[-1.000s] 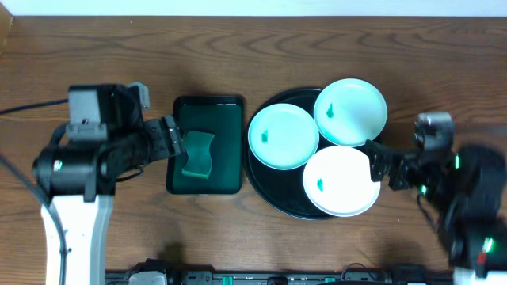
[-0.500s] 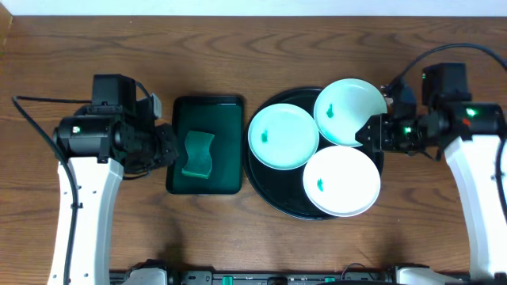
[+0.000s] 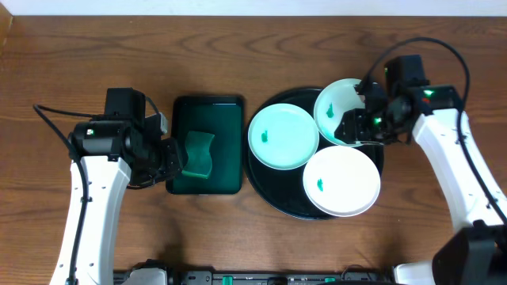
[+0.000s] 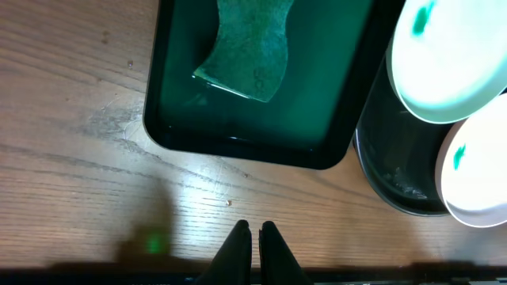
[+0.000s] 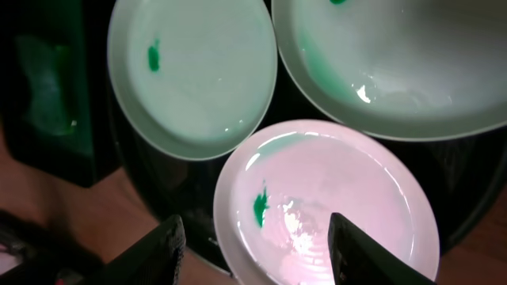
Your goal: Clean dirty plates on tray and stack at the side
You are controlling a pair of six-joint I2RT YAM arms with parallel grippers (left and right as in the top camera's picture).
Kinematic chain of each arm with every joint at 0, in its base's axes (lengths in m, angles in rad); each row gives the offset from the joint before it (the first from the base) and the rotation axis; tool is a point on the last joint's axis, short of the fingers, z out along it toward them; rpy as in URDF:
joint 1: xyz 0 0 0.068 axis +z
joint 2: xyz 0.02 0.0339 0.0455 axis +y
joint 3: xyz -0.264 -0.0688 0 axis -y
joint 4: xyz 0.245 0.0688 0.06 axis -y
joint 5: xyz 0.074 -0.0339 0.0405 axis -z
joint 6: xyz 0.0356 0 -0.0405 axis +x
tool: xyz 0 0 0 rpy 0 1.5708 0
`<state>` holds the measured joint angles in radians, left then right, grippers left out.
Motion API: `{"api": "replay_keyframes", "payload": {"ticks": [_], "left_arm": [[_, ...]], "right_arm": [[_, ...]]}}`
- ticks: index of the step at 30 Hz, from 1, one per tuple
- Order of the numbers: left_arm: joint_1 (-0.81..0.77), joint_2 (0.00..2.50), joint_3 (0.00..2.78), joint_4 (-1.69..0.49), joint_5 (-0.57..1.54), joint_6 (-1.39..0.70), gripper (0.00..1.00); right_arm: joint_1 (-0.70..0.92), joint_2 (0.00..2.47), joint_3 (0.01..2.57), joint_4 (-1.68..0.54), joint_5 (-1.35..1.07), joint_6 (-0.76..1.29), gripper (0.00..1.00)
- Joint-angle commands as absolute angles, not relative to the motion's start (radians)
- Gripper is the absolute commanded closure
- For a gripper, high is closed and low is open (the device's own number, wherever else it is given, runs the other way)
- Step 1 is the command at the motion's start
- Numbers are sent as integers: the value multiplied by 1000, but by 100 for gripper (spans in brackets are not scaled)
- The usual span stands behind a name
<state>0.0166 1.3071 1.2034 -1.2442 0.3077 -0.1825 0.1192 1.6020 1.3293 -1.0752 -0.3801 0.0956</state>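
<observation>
Okay, quick update: both arms have shifted in the last second. The right gripper (image 3: 352, 127) has come down on the right side and now hangs over the right edge of the back plate (image 3: 337, 103). Its jaws were wide, then narrowed, and now stand partly apart with nothing between them. In the wrist view, the right gripper (image 5: 255, 224) frames the front plate (image 5: 317, 206), and I judge it's above the plate, not touching.

The left gripper (image 4: 252, 237) has snapped fully shut on nothing. It sits over bare wood just beside the green tray (image 4: 238, 142), and the sponge (image 3: 198, 154) lies untouched inside.

All three plates (image 3: 283, 136) sit on the black tray (image 3: 265, 186), green smears intact, none stacked at the side. So no cleaning has begun. The left arm will have to reopen to take the sponge, and the right looks set to pick a plate.
</observation>
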Motion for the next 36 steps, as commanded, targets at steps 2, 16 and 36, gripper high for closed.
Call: {"api": "replay_keyframes", "payload": {"ticks": [2, 16, 36], "left_arm": [[14, 1307, 1193, -1237, 268, -176, 93], [14, 1307, 1193, -1213, 223, -177, 92], [14, 1307, 1193, -1206, 223, -176, 91]], "right_arm": [[161, 1651, 1338, -1051, -316, 126, 43], [206, 1760, 1338, -928, -319, 126, 1], [226, 1763, 1277, -833, -288, 213, 63]]}}
